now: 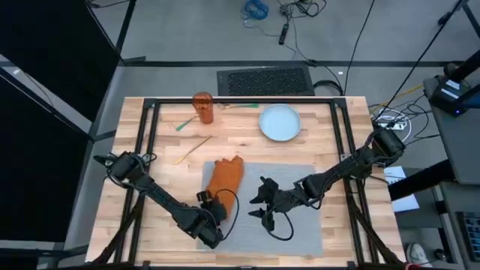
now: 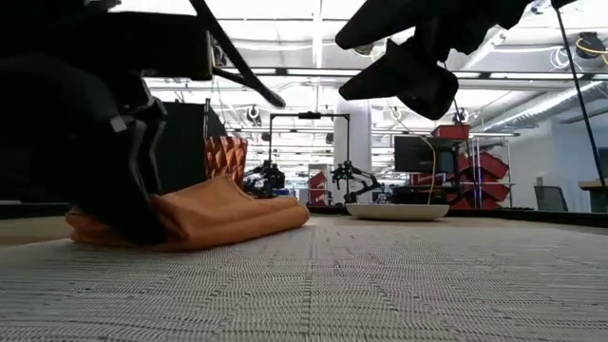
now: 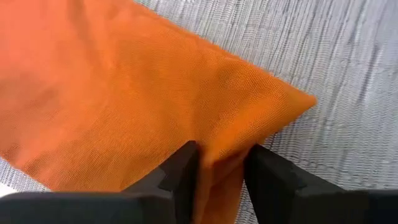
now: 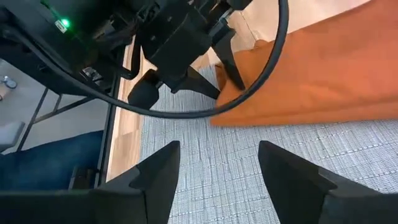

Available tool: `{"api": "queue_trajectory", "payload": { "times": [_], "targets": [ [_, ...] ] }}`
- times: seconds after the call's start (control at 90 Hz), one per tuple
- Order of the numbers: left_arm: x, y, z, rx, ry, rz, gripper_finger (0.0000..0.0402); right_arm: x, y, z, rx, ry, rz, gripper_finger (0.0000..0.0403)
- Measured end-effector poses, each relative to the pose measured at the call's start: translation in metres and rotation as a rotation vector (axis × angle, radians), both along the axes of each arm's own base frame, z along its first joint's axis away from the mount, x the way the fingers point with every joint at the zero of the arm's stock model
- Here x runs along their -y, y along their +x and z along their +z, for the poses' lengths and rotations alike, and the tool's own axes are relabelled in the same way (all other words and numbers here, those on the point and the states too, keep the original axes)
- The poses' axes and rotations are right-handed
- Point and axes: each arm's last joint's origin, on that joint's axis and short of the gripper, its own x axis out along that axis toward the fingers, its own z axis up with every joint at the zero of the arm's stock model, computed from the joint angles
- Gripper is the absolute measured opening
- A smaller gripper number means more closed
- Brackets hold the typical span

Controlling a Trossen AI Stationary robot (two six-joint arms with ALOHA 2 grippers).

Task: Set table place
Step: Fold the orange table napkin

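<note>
An orange cloth napkin (image 1: 225, 178) lies folded on the left part of the grey woven placemat (image 1: 285, 225), its far end reaching onto the wooden table (image 1: 322, 142). My left gripper (image 1: 212, 204) stands at the napkin's near end and is shut on it. My right gripper (image 1: 260, 204) hangs open above the middle of the placemat, just right of the napkin, with nothing between its fingers (image 4: 155, 180). A round pale plate (image 1: 280, 122) sits on the bare table beyond the placemat. My left gripper pinches a raised fold of the napkin (image 3: 221, 163) between its two fingers (image 3: 185, 174), at the napkin's near end, close to a corner (image 3: 303, 99). The fingers come from above, slanting down. The rest of the napkin (image 2: 228, 217) lies slack on the placemat.
An orange faceted cup (image 1: 203, 107) stands at the table's far left. Near it lie a green-handled utensil (image 1: 184, 125) and a thin pale stick (image 1: 193, 148). The placemat's right half (image 1: 300, 187) is bare. The black frame (image 1: 150, 120) edges the table.
</note>
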Motion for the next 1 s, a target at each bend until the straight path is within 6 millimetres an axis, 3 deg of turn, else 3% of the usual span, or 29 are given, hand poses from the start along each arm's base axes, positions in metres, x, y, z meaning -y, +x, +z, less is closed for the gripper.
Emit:
{"api": "queue_trajectory", "payload": {
  "times": [0.278, 0.378, 0.567, 1.0],
  "targets": [
    [-0.001, 0.002, -0.011, -0.015, 0.036, 0.008, 0.0136, -0.002, 0.0, 0.001, 0.006, 0.003, 0.005, 0.0203],
    [-0.002, 0.003, -0.011, -0.012, 0.048, 0.008, 0.011, -0.002, -0.001, 0.001, 0.007, 0.003, 0.007, 0.0203],
    [-0.004, 0.003, -0.012, -0.028, 0.085, -0.036, 0.0011, -0.004, -0.001, 0.002, 0.025, 0.008, 0.014, 0.0203],
    [-0.002, -0.01, -0.003, -0.14, 0.198, -0.017, 0.0, -0.005, 0.0, 0.003, 0.032, 0.006, 0.018, 0.0203]
  ]
}}
